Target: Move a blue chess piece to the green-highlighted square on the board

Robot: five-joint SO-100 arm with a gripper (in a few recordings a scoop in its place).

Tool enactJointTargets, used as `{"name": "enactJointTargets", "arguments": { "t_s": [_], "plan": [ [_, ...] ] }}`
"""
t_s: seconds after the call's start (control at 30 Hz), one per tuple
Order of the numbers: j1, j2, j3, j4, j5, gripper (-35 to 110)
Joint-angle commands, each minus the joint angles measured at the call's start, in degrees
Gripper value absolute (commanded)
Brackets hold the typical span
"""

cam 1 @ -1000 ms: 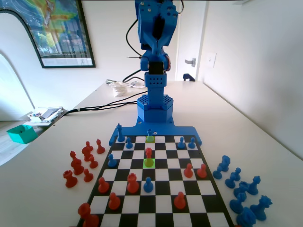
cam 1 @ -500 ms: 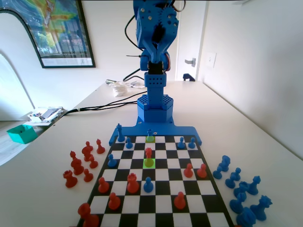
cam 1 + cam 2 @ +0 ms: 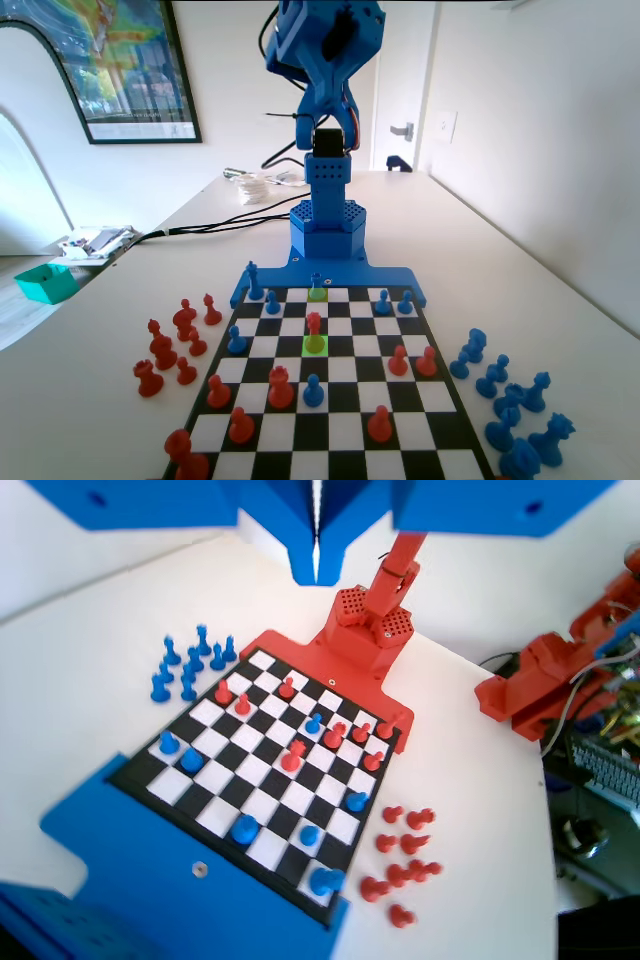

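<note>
End effector [image 3: 316,565] clenched, empty, high above the board [image 3: 345,400]. Pre-reach step; next: open, descend onto the blue chess piece [image 3: 316,282], carry it to the green-highlighted square [image 3: 315,345].

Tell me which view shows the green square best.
The fixed view: the green square glows bright mid-board with a red piece standing on it. In the wrist view the board looks plain black and white, with no green visible.

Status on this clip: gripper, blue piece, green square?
Gripper shut, empty, high above the board. Blue chess piece on the yellow-green square. Green-highlighted square taken by a red piece.
</note>
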Motion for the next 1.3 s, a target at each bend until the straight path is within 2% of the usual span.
{"name": "enactJointTargets", "arguments": {
  "t_s": [0.0, 0.1, 0.27, 0.33, 0.63, 0.93, 1.27],
  "plan": [
    [1.67, -1.14, -3.08, -2.99, -4.75, 1],
    [1.67, -4.22, -4.13, -6.94, -3.16, 1],
    [3.87, -10.2, -3.78, -10.28, -12.13, 1],
    [3.52, -12.83, -3.78, -11.43, -11.51, 1],
    [3.43, -25.75, -5.71, -12.13, -12.57, 2],
    [5.71, -35.6, -5.19, -9.49, -21.8, 12],
    [5.54, -40.96, 1.85, -17.31, -23.99, 14]
  ]
}}
